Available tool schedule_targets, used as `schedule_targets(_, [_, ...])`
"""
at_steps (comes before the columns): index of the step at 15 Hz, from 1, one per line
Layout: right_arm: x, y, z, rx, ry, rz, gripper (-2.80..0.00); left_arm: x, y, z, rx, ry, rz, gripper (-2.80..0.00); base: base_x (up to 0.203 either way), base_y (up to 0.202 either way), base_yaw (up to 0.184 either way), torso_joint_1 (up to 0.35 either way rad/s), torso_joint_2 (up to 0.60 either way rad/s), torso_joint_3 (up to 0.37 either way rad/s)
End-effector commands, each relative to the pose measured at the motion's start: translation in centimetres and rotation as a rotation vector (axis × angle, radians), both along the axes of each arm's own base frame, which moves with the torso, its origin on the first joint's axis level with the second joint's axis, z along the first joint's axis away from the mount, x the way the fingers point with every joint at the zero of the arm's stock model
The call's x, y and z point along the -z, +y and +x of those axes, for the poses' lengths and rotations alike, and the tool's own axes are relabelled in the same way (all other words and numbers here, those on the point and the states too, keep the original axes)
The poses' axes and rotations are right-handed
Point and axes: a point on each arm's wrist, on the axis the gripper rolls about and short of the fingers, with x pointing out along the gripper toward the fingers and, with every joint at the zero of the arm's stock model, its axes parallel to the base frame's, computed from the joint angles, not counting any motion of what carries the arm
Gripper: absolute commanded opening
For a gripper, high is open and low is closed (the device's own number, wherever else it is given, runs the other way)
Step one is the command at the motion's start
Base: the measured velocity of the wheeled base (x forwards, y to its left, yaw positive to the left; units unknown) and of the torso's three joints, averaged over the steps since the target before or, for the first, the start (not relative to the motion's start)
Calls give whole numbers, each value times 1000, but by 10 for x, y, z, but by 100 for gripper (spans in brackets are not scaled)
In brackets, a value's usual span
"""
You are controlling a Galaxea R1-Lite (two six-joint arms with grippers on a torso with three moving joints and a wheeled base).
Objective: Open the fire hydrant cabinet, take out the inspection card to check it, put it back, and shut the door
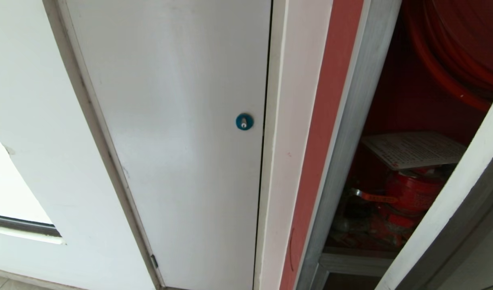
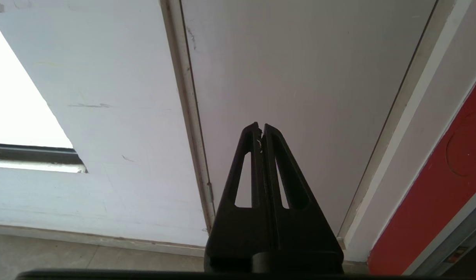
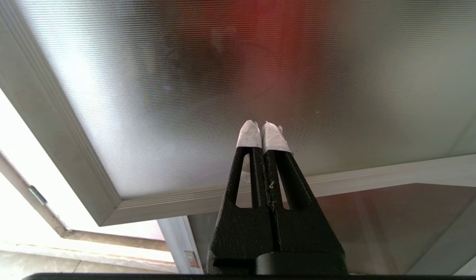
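Right gripper (image 3: 262, 132), fingers pressed together and empty, faces the door (image 3: 222, 97), nearer the open cabinet (image 1: 351, 133) than the left.

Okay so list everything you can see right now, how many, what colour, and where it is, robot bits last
fire hydrant cabinet: one, silver frame with red interior, right of the head view, standing open.
inspection card: one, white with fine print, lying flat inside the cabinet on top of the red valve.
hydrant valve: one, red, under the card.
hose reel: one, red, upper part of the cabinet.
door: one, frosted glass in a silver frame, swung open, in front of the right wrist camera.
white door: one, left of the cabinet.
lock: one, round, blue, by the white door's right edge.
left end effector: one, black, shut, facing the white door.
right end effector: one, black with white-wrapped tips, shut, empty, facing the glass door.
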Motion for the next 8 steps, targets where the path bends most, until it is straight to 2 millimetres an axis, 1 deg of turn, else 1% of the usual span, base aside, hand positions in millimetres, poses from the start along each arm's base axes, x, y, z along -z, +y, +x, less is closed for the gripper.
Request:
schedule_targets(1, [1,0,0,1,4,0,-280,4,0,1,0,14,0,-280,0,0,0,0,0,0])
schedule_targets(8, [1,0,0,1,4,2,-280,4,0,1,0,14,0,-280,0,0,0,0,0,0])
